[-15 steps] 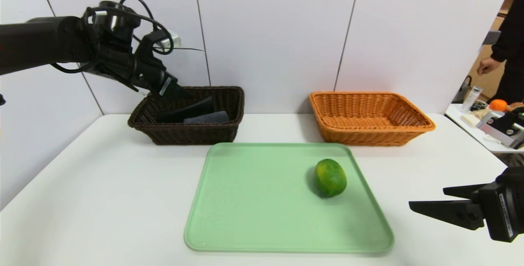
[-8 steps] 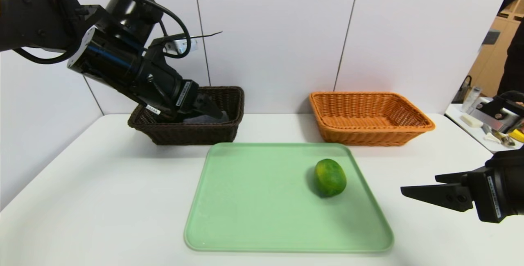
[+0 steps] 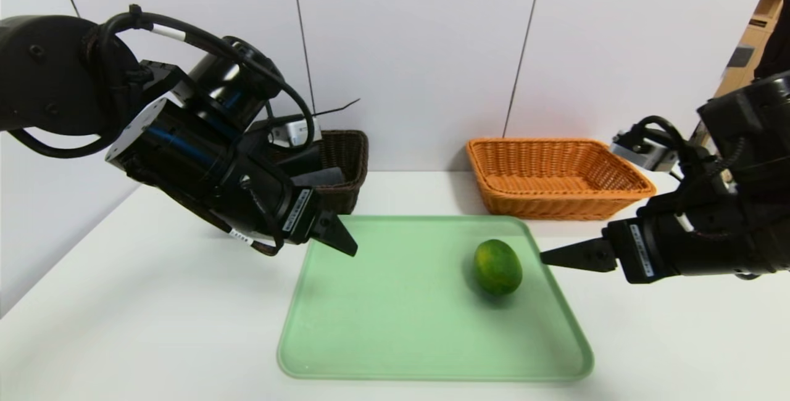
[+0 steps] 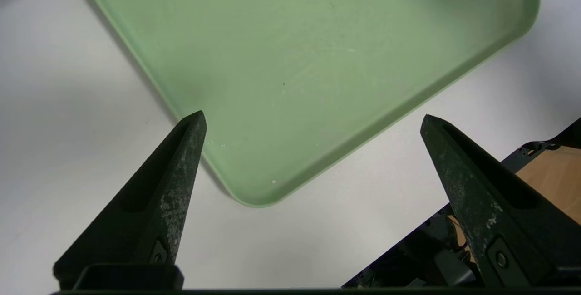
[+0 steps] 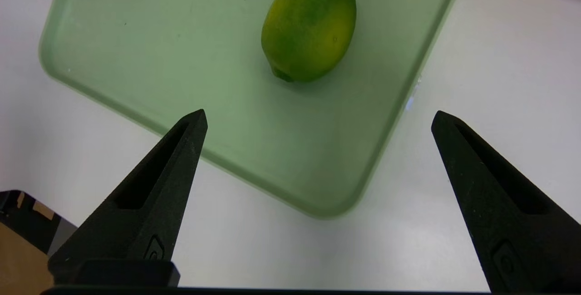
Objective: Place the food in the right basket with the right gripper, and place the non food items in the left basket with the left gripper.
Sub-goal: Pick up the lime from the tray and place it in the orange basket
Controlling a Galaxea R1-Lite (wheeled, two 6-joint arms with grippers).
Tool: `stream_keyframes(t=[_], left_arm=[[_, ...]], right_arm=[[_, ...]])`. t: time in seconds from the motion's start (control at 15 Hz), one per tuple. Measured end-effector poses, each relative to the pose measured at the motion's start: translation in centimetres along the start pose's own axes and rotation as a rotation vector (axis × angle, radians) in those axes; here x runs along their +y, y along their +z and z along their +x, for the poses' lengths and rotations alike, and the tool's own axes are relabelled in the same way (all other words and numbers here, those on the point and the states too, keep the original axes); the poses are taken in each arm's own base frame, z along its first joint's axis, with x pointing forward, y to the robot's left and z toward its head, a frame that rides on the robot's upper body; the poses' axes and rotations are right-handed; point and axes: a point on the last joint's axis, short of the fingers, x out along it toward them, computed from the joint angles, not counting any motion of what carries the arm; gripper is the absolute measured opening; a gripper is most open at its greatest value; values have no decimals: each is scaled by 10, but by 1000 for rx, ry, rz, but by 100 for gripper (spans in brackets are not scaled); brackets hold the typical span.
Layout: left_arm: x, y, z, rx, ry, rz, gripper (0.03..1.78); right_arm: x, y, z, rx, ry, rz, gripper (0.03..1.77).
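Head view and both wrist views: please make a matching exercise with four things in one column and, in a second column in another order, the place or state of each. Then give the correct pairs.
Things:
1. green citrus fruit
2. orange-tan basket
3. left gripper
4. dark brown basket

Places or states:
A. open and empty, above the near left corner of the green tray
B. largely hidden behind the left arm
C. lying on the right part of the tray
D. empty, at the back right of the table

Pairs: 1-C, 2-D, 3-A, 4-B
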Motion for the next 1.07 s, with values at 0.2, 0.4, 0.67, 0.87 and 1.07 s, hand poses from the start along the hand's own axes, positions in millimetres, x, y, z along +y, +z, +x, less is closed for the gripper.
stream_keyframes(t=[0.2, 0.4, 0.67, 0.87, 1.07], left_arm=[[-2, -7, -2, 11, 7, -13, 168], [-3, -12, -5, 14, 14, -14, 169], [-1, -16, -5, 18, 44, -18, 169], [-1, -16, -5, 18, 44, -16, 169], [-1, -14, -4, 8, 43, -13, 169]], right_arm=[[16, 14, 25, 32, -19, 8, 171], [29, 22, 51, 66, -55, 54, 171], [40, 27, 76, 162, -123, 97, 171], [46, 34, 89, 216, -180, 154, 171], [46, 37, 105, 255, -229, 190, 171]])
